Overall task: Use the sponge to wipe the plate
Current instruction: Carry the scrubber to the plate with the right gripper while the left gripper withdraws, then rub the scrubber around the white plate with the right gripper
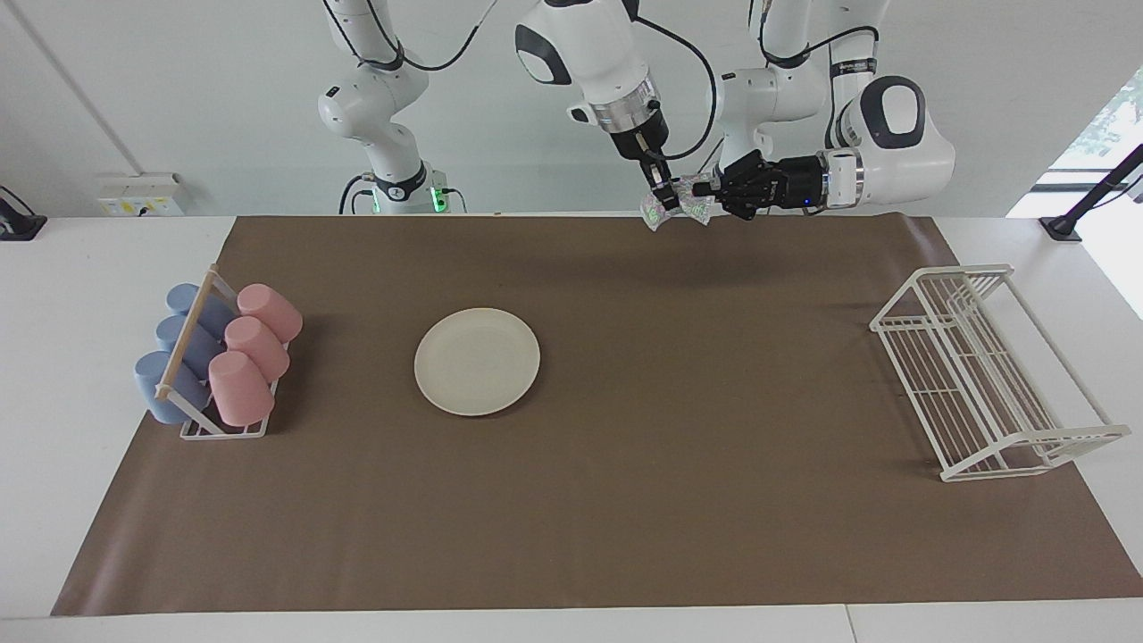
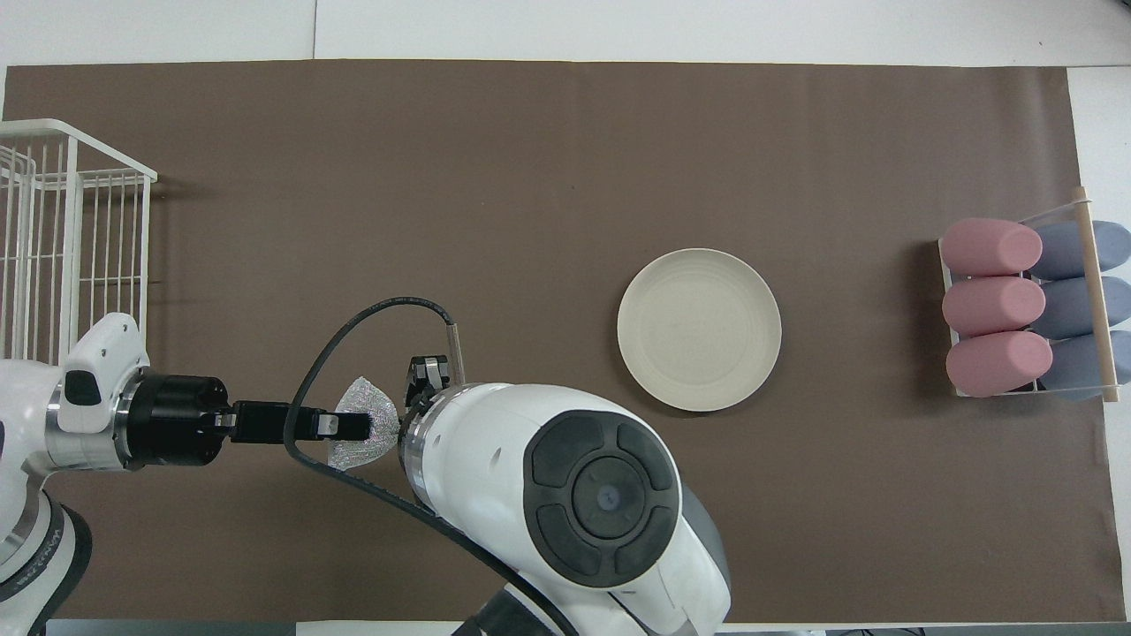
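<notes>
- plate point(image 1: 477, 361) lies flat on brown mat point(image 1: 625, 500), bare mat all round it, open from above
- wide bare mat between plate and white wire rack point(image 1: 982, 375), nothing standing there
- cup holder point(image 1: 214, 362) with pink and blue cups at the right arm's end, near the plate but apart; blocks a low sideways pass at that end
- wire rack at the left arm's end, well apart from plate
- both grippers up over the mat edge nearest the robots: right gripper point(image 1: 663, 198) and left gripper point(image 1: 705, 189) meet at the sponge point(image 1: 676, 205), crowding each other there
- mat strip farthest from robots bare
</notes>
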`<move>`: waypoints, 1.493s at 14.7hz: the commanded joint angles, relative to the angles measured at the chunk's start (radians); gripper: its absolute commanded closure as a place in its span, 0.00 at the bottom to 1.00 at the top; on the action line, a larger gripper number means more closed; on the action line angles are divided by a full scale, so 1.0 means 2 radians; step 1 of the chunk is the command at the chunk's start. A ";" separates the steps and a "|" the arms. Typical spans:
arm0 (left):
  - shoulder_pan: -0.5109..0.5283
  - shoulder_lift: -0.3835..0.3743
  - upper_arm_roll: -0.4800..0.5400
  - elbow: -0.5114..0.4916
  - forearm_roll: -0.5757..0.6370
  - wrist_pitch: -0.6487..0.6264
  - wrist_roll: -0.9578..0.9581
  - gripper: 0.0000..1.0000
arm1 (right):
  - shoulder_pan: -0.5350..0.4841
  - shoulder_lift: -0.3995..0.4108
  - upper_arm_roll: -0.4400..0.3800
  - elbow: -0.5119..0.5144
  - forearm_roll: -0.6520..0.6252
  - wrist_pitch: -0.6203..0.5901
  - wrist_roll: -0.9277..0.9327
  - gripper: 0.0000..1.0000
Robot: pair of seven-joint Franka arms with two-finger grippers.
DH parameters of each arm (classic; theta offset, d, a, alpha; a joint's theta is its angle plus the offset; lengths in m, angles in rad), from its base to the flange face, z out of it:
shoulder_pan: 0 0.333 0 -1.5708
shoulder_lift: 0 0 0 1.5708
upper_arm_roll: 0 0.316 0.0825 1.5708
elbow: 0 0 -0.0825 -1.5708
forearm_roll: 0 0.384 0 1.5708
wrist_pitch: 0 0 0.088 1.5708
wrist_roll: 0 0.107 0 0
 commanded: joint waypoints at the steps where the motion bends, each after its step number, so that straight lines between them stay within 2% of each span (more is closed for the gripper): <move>1: 0.000 -0.002 0.005 0.011 0.039 0.000 0.002 0.00 | -0.006 -0.011 0.003 -0.012 -0.016 -0.006 -0.011 1.00; 3: 0.000 -0.001 0.006 0.013 0.046 0.001 -0.003 0.00 | -0.012 -0.014 0.002 -0.018 -0.019 -0.013 -0.014 1.00; 5: 0.002 -0.001 0.006 0.018 0.071 0.005 -0.008 0.00 | -0.027 -0.020 0.003 -0.018 -0.062 -0.058 -0.032 1.00; 8: 0.022 0.003 0.006 0.044 0.113 0.008 -0.044 0.00 | -0.058 -0.028 0.002 -0.047 -0.078 -0.069 -0.120 1.00; 11: 0.025 0.011 0.006 0.073 0.168 0.026 -0.085 0.00 | -0.113 -0.031 0.001 -0.117 -0.079 -0.015 -0.249 1.00; 14: 0.058 0.017 0.006 0.092 0.198 0.045 -0.096 0.00 | -0.157 -0.020 0.002 -0.217 -0.081 0.087 -0.365 1.00; 16: 0.053 0.038 0.004 0.142 0.259 0.046 -0.101 0.00 | -0.187 -0.025 0.002 -0.273 -0.081 0.138 -0.404 1.00; 18: 0.051 0.055 0.004 0.190 0.298 0.044 -0.129 0.00 | -0.200 -0.020 0.003 -0.291 -0.080 0.143 -0.424 1.00; 22: 0.050 0.073 0.000 0.238 0.384 0.044 -0.156 0.00 | -0.218 0.019 0.003 -0.291 -0.074 0.170 -0.463 1.00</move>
